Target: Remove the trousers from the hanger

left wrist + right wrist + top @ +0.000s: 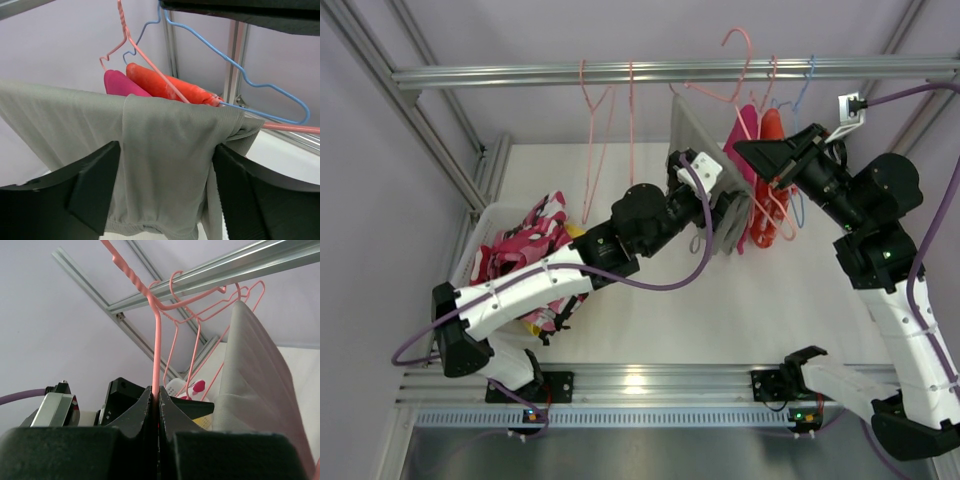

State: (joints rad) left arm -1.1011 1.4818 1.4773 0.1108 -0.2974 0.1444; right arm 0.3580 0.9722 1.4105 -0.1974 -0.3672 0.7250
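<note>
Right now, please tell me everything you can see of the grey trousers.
The grey trousers are of thin, soft knit cloth, with a hem seam at the bottom. They hang folded over the bar of a pink hanger, both halves drooping. The left gripper is open, one finger on each side of the cloth. Magenta trousers and orange trousers hang just behind. The right gripper pinches the pink hanger's wire.

The grey cloth trousers and magenta folded trousers are plain; the orange folded trousers have whitish marks. The patterned cloth heap [520,240] mixes pink, white, black. The pink wire hanger [158,340] and blue wire hanger [248,83] are pale.
</note>
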